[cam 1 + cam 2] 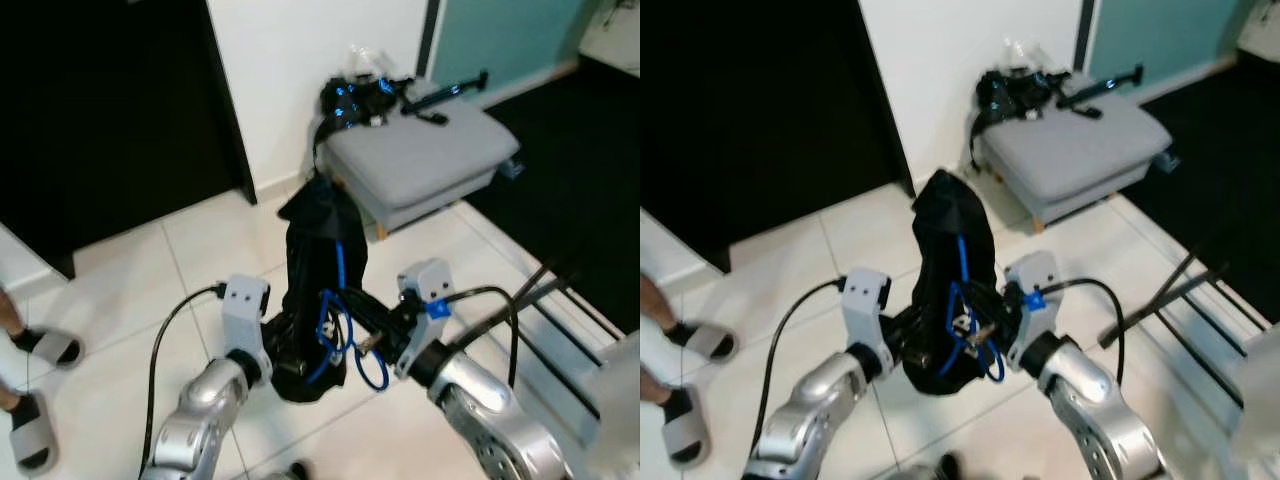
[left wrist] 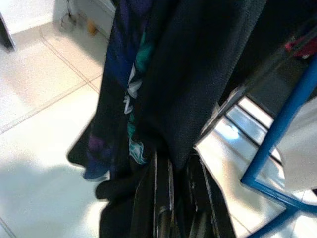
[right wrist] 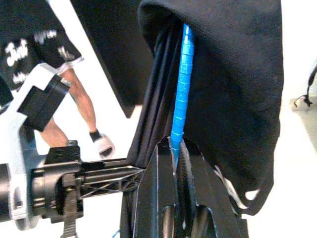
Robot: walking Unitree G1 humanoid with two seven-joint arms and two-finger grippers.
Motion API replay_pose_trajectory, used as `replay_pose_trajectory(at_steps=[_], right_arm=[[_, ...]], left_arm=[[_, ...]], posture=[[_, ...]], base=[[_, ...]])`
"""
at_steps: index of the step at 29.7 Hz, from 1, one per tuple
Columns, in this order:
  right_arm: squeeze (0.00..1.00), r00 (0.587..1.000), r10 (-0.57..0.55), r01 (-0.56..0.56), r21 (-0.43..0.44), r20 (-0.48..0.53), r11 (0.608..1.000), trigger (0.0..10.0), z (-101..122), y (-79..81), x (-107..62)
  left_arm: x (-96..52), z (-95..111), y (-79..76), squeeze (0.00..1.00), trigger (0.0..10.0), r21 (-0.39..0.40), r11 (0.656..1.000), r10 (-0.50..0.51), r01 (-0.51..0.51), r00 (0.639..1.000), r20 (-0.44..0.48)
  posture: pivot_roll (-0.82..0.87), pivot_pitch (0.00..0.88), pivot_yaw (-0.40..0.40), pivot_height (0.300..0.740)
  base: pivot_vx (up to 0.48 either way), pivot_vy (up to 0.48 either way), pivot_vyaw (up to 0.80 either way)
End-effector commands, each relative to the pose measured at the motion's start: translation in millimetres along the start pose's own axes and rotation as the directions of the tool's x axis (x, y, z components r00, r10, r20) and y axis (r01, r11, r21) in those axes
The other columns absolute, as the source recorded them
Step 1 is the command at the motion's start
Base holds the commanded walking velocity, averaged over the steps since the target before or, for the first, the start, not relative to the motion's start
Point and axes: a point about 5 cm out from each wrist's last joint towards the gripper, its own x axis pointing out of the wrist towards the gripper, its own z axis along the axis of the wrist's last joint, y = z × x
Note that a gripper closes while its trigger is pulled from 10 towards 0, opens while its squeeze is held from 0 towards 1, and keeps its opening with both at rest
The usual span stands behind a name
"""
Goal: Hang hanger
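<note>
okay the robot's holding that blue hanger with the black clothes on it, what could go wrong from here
The black garment is bunched over the blue hanger and may slide off when lifted. The right gripper pinches cloth and hanger and the left gripper only cloth, so opening could snag fabric. The hanger's loop could catch a cable.

I count two grippers, left (image 1: 290, 362) and right (image 1: 385, 335), one blue hanger (image 1: 340, 330) and one black garment (image 1: 320, 270). I also log one grey stool (image 1: 420, 160) and two sandals (image 1: 45, 345) (image 1: 30, 440). One person's legs are present.
</note>
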Motion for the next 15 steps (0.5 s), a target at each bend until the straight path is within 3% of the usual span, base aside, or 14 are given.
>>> replay_pose_trajectory(at_steps=[1,15], right_arm=[[0.0,0.988,-0.007,0.013,0.037,-0.151,0.999,10.0,-31.2,1.9,-6.5],[0.0,0.984,0.07,-0.069,0.016,-0.167,0.998,10.0,-31.3,9.3,-4.9]], left_arm=[[-1.4,25.4,6.9,0.0,10.0,-0.015,1.0,0.022,-0.02,0.99,0.143],[-1.2,26.2,6.7,0.0,10.0,-0.011,1.0,0.021,-0.019,0.99,0.14]], posture=[[-0.03,0.228,0.047,0.74],[-0.03,0.233,0.045,0.74]], base=[[0.0,0.0,0.77],[0.0,0.0,0.76]])
